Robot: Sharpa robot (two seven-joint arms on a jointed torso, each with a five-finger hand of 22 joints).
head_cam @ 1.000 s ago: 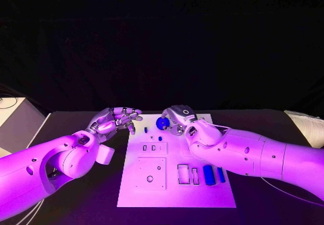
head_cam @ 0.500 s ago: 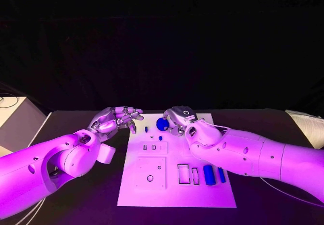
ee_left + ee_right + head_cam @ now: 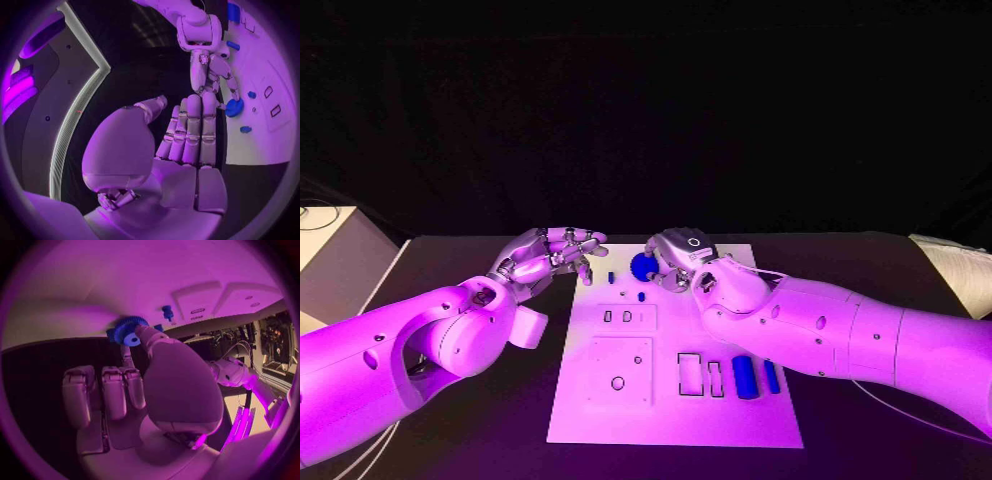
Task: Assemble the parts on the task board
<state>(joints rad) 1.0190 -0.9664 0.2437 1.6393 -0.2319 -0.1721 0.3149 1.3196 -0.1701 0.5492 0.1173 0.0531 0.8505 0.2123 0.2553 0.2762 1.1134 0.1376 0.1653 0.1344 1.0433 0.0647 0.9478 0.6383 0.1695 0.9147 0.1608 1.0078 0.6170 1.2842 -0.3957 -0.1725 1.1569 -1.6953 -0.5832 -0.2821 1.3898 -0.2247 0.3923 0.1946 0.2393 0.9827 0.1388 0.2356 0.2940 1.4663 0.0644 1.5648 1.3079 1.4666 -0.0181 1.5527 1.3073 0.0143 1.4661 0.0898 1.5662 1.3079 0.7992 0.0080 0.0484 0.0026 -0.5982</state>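
The right hand [image 3: 678,256] pinches a blue gear [image 3: 129,330] at its fingertips (over the task board [image 3: 669,405]); the left hand [image 3: 548,254] beside it holds nothing, fingers loosely apart.

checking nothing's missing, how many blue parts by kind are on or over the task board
gear, held in the right hand: 1
long cylinders: 2
small pieces: 2
total: 5
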